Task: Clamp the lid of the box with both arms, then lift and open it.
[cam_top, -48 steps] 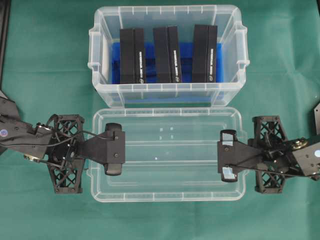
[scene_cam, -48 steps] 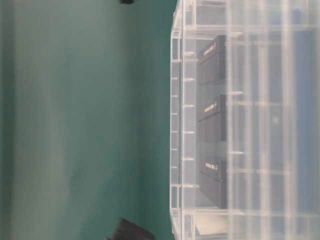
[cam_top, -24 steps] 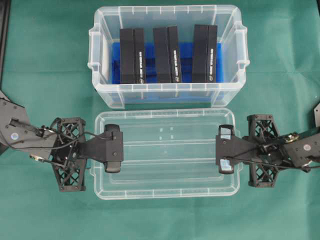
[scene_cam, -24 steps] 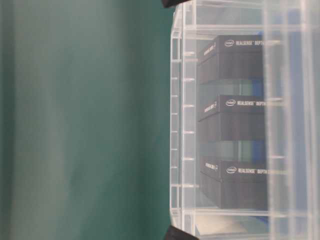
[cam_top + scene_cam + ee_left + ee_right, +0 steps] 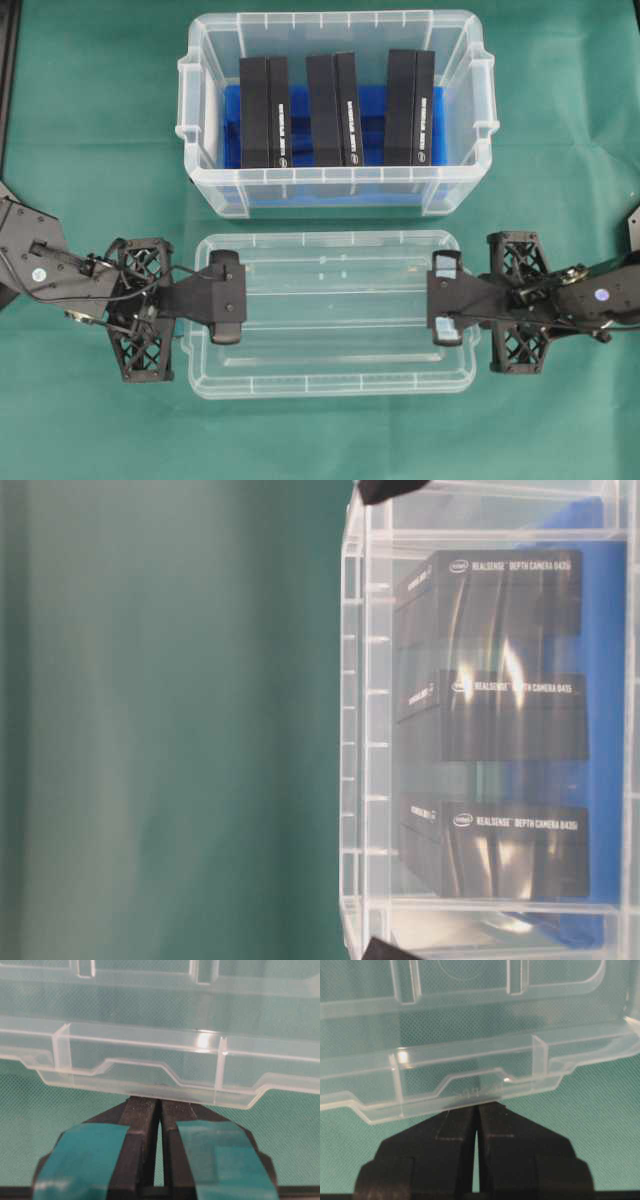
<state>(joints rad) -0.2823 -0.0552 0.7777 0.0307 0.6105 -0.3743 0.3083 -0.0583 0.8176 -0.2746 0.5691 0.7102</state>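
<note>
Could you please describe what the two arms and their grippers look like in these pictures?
Both arms are black, each with an open lattice-framed wrist and thin black cables looping along it. The left gripper has wedge-shaped fingers carrying teal tape patches; the right gripper looks plain black in its wrist view. Small round stickers mark the arm links.
</note>
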